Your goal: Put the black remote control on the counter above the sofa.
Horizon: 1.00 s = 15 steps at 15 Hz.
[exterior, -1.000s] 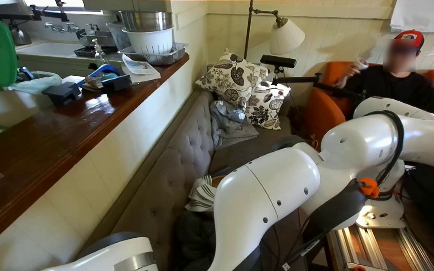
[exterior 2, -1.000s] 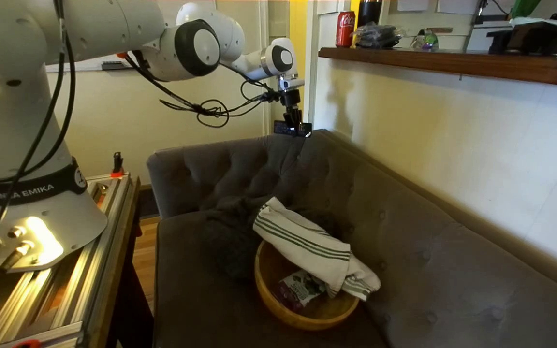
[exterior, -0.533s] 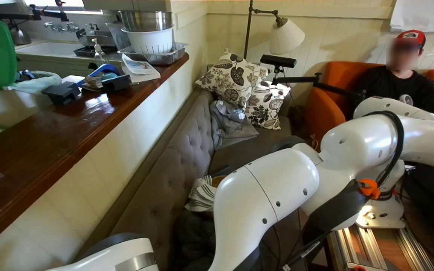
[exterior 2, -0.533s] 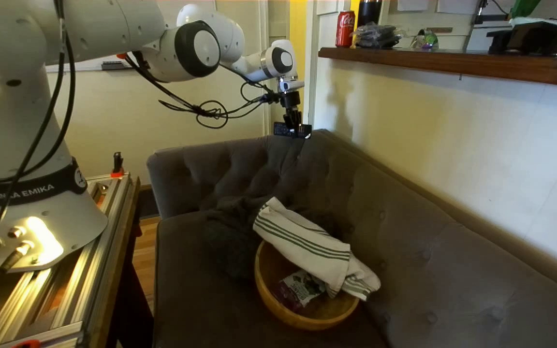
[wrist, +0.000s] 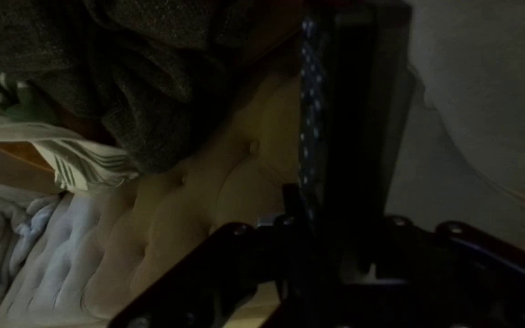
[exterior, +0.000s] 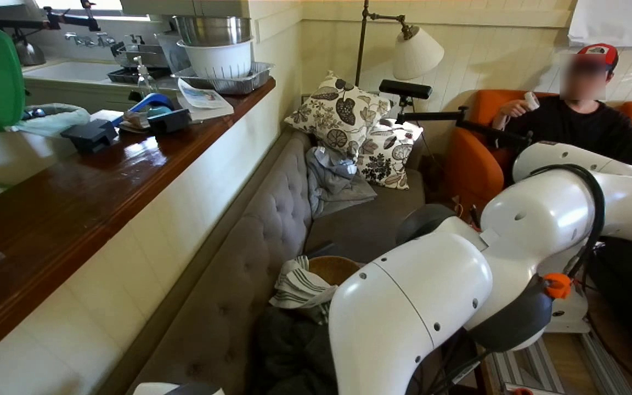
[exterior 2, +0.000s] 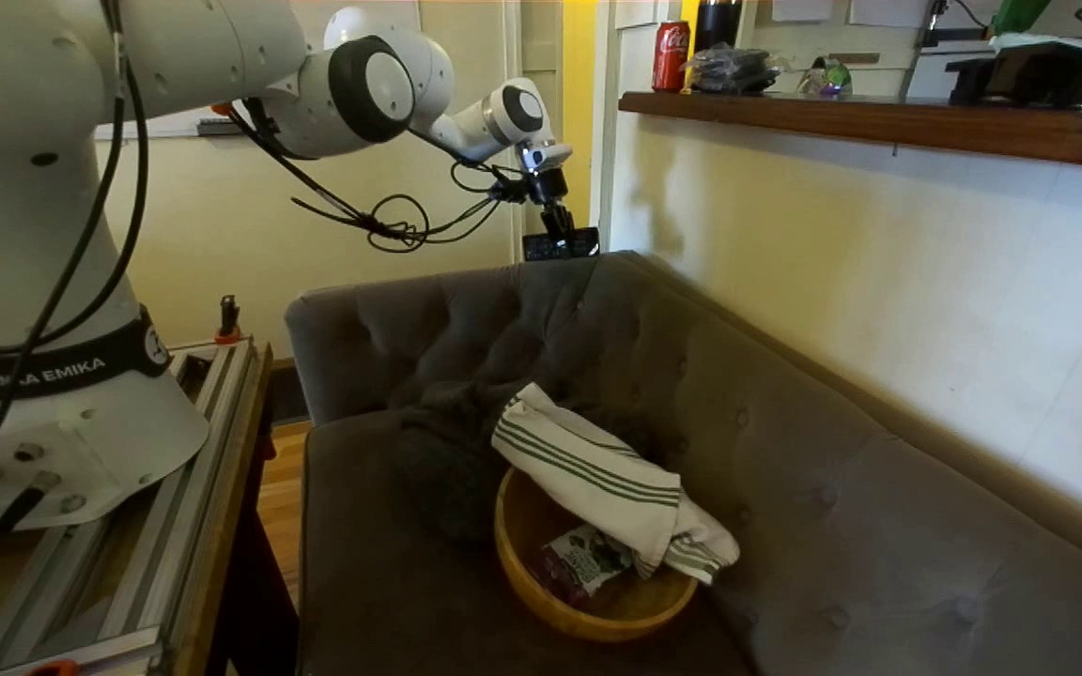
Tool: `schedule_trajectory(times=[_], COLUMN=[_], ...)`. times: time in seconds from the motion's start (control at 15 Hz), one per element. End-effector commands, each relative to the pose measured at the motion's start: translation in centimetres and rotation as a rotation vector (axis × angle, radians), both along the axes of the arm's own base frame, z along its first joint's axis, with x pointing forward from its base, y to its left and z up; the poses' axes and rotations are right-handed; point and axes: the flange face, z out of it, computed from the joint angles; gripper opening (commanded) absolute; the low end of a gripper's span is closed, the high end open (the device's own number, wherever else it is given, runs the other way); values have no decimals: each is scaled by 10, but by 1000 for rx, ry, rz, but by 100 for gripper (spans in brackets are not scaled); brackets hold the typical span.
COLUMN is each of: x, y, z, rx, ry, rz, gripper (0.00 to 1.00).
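The black remote control (exterior 2: 538, 248) is held level in my gripper (exterior 2: 561, 240), above the sofa's far corner. In the wrist view the remote (wrist: 353, 114) stands dark and long, its buttons facing left, between the fingers of my gripper (wrist: 335, 214). The jaws are closed against it; the picture is dark there. The counter (exterior 2: 879, 120) is a reddish-brown wooden top, higher than the remote and to its right; it also shows in an exterior view (exterior: 85, 203). The grey-brown tufted sofa (exterior 2: 879, 507) runs below it. My gripper is out of view in that exterior view.
On the counter are a red can (exterior 2: 671, 56), a plastic-wrapped dark pack (exterior 2: 734, 69) and black holders (exterior: 90, 136). A wooden bowl (exterior 2: 513, 554) with a striped towel (exterior 2: 588, 469) and a dark blanket (exterior 2: 452, 460) lie on the sofa. A person (exterior: 585, 120) sits behind the arm.
My gripper and the remote have shifted slightly left and tilted in an exterior view. The arm's links have swung a little, uncovering more of the bowl. The glow on the robot base is gone.
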Motion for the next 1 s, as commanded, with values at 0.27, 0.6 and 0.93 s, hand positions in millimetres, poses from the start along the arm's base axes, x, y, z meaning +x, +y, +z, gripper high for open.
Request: schedule_trajectory(times=[0.27, 0.6, 0.93], x=[-8, -7, 2], y=[22, 19, 18], z=[22, 13, 26], rx=[-54, -14, 0], ry=[-191, -202, -258], rz=[-25, -100, -87], gripper=[8, 30, 8])
